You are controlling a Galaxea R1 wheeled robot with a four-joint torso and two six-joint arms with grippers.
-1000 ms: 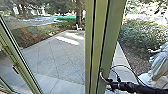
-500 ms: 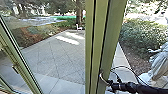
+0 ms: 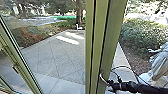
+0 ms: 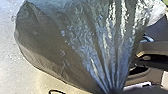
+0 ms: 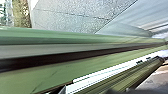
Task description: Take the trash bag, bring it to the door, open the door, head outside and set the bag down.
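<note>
My right gripper (image 3: 110, 84) is at the green door frame (image 3: 97, 37) in the head view, low on its right side; whether it touches the frame I cannot tell. In the right wrist view the green frame (image 5: 37, 77) runs close across in long bands. The dark trash bag (image 4: 60, 45) hangs large and shiny in the left wrist view. Its folds draw together tightly at my left gripper (image 4: 110, 91), which is shut on it.
Past the glass lies a paved yard (image 3: 50, 60) with a small white chair (image 3: 79, 27) at its far end. Another slanted green frame (image 3: 18, 60) stands left. Bushes (image 3: 142, 35) and a pale statue-like figure (image 3: 158, 62) are on the right.
My right gripper has shifted very slightly downward beside the door frame. The head view of the frame and yard has stayed nearly the same.
</note>
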